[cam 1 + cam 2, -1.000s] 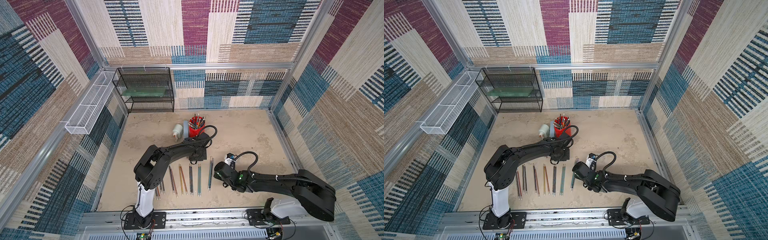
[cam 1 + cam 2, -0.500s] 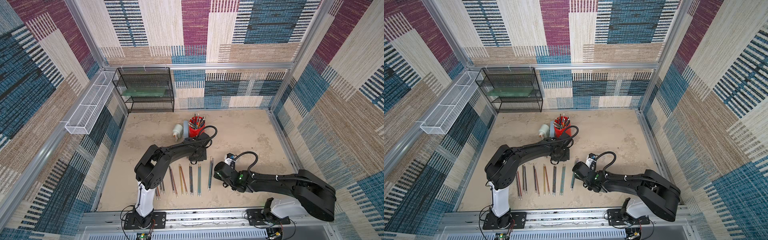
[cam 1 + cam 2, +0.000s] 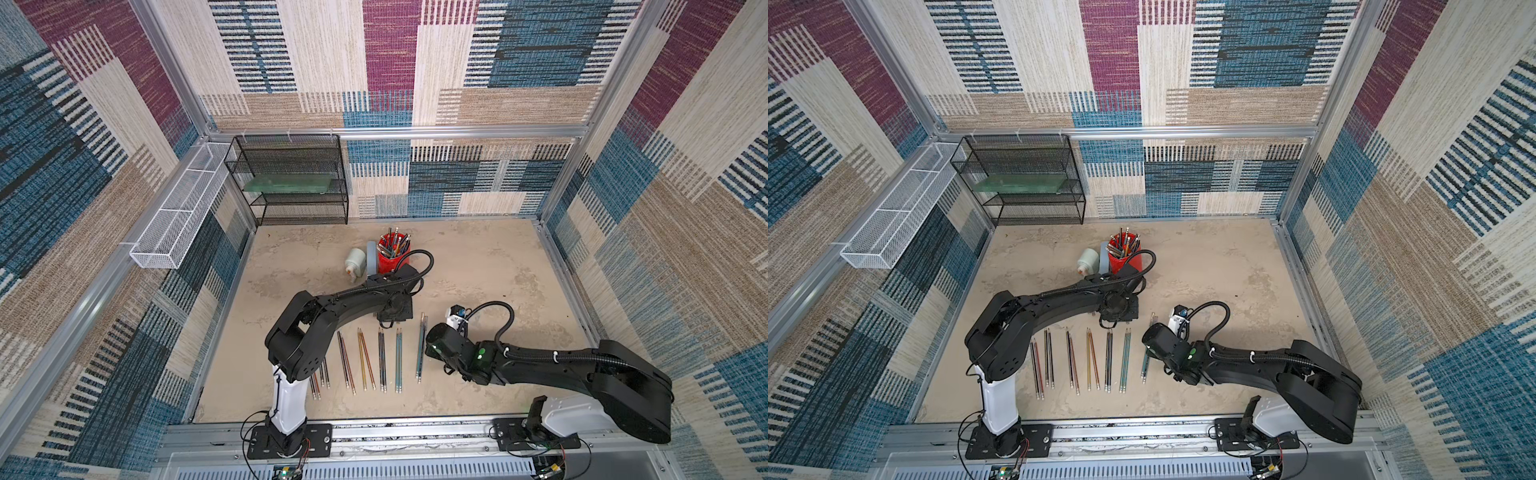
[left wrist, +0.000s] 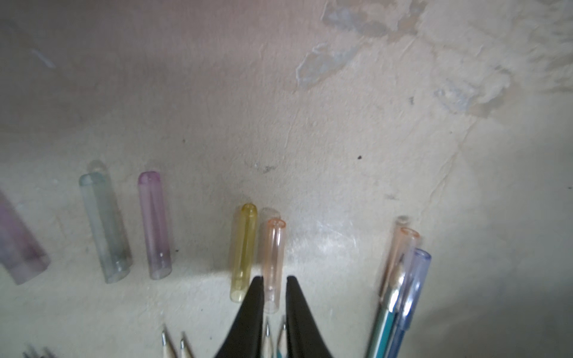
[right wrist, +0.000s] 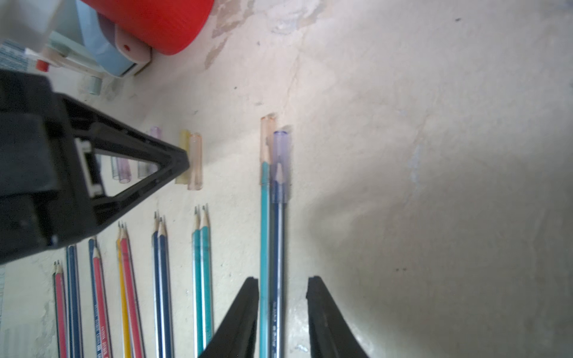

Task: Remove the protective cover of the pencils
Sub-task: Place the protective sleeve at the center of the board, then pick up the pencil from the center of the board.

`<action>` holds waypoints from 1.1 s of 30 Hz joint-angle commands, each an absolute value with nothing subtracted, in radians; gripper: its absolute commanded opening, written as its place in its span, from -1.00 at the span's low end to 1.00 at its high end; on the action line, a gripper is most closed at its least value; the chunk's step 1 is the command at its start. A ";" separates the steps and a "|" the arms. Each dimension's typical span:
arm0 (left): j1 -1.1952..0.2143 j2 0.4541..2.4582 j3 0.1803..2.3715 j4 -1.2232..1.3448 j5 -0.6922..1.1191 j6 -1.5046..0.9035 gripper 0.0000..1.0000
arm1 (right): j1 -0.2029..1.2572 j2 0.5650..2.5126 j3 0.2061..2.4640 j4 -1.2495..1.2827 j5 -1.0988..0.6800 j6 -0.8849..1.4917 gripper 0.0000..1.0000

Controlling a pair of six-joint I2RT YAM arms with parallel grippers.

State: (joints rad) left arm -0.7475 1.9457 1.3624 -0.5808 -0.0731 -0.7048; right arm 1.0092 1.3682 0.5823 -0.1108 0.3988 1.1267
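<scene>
Bare pencils (image 5: 162, 279) lie in pairs on the surface (image 4: 341, 139), their loose caps (image 4: 154, 226) rowed beyond the tips. The left claw (image 4: 274, 277) brackets an orange cap (image 4: 273, 263) beside the yellow cap (image 4: 243, 251); whether it is pinching or releasing I cannot tell. The right claw (image 5: 282, 279) stands spread astride the last capped pair (image 5: 278, 248), probably to steady it.

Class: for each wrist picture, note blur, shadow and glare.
Left wrist view: the clear peach plastic cap between the left gripper's jaws is fairly sharp, the purple plastic cap at the edge smeared, glare on the beige table. Right wrist view: the left gripper looms soft; shadow darkens the table beside the right gripper.
</scene>
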 commanded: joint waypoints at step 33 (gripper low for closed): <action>-0.665 1.006 0.606 -0.195 -0.192 -0.882 -0.13 | 1.086 1.638 0.833 -0.312 0.482 1.112 -0.45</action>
